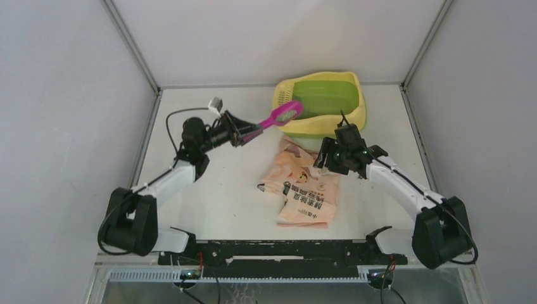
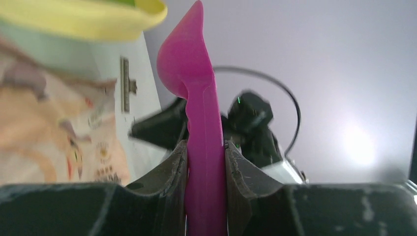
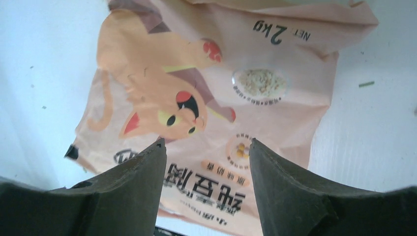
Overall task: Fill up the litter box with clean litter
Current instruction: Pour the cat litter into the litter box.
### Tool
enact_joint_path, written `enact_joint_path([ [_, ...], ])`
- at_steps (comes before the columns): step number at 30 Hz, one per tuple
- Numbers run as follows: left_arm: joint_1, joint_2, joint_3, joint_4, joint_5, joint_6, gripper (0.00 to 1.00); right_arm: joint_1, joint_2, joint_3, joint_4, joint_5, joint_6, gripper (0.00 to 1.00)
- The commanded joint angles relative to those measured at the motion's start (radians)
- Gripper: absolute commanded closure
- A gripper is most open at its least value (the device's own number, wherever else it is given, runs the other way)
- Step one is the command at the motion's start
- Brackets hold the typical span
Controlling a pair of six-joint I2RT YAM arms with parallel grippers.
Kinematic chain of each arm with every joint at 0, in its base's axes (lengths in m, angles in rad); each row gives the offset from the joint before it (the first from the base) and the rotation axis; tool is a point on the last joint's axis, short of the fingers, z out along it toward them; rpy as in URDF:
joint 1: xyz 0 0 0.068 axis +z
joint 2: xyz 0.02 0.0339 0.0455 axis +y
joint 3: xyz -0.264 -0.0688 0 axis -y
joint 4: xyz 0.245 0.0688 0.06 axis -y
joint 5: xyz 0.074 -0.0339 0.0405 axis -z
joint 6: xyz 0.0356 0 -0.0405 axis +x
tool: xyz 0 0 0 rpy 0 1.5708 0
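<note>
Your left gripper [image 1: 244,135] is clamped on the handle of the magenta plastic scoop [image 1: 278,116]. The scoop's head lies over the left rim of the pale-yellow, green-basined plastic litter box [image 1: 363,107], which sits at the back of the white table [image 1: 209,202]. Your right gripper [image 3: 206,142] hangs with jaws apart and empty above the peach-pink printed bag [image 1: 305,187].

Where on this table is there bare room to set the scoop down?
Bare table lies between the left arm and the bag. Crowded: from the bag's far edge to the litter box, under the open right gripper.
</note>
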Motion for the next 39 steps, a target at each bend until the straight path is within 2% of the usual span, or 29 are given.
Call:
enact_joint_path([
  [1, 0.007, 0.19, 0.352, -0.167, -0.017, 0.197, 0.96, -0.012, -0.128, -0.02, -0.062, -0.037, -0.016, 0.3],
  [6, -0.018, 0.466, 0.796, -0.538, -0.113, 0.474, 0.96, -0.012, -0.222, -0.03, -0.09, -0.076, -0.003, 0.3],
  [11, -0.067, 0.746, 1.225, -0.831, -0.23, 0.67, 0.96, -0.023, -0.288, -0.033, -0.11, -0.098, -0.006, 0.3],
  [15, -0.144, 0.931, 1.528, -1.133, -0.408, 0.891, 0.97, -0.032, -0.32, -0.054, -0.105, -0.121, -0.005, 0.29],
  [18, -0.203, 1.005, 1.688, -1.273, -0.527, 1.013, 0.97, -0.038, -0.334, -0.07, -0.095, -0.143, -0.003, 0.29],
  [27, -0.354, 0.923, 1.642, -1.361, -0.907, 1.313, 0.98, -0.058, -0.353, -0.092, -0.082, -0.169, -0.014, 0.29],
  [31, -0.415, 0.865, 1.587, -1.328, -1.052, 1.417, 0.98, -0.062, -0.357, -0.099, -0.074, -0.176, -0.01, 0.29],
  [34, -0.424, 0.76, 1.457, -1.225, -1.06, 1.43, 0.98, -0.062, -0.363, -0.105, -0.072, -0.174, -0.009, 0.29],
  [36, -0.424, 0.687, 1.393, -1.164, -1.016, 1.389, 0.98, -0.062, -0.368, -0.106, -0.072, -0.168, -0.009, 0.29],
  [39, -0.412, 0.592, 1.359, -1.155, -0.915, 1.296, 0.98, -0.066, -0.382, -0.105, -0.062, -0.169, -0.01, 0.29],
])
